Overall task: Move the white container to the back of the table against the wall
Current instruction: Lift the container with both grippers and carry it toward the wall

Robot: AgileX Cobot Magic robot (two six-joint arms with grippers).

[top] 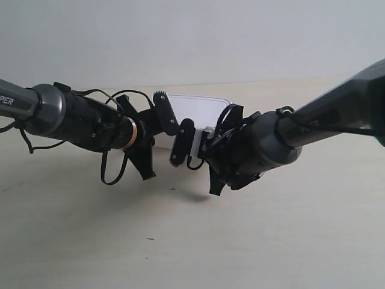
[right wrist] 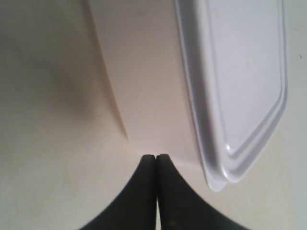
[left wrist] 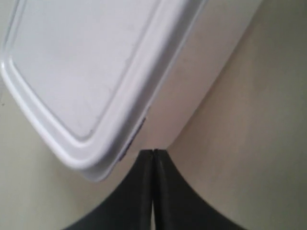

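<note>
The white container [top: 198, 105] sits far back on the desk [top: 271, 241], close under the wall [top: 192, 36]; I can't tell whether it touches. My left tool [left wrist: 153, 155] and right tool [right wrist: 157, 158] are both pinched fully together and grip nothing. Their tips meet the container's side wall, each near a corner. I judge they're serving as blunt pushers to keep the slide square.

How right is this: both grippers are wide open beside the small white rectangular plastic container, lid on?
Both are shut: the left wrist view shows the left gripper closed, the right wrist view the right gripper closed. The rest holds: they are beside the white plastic container, lid on.
</note>
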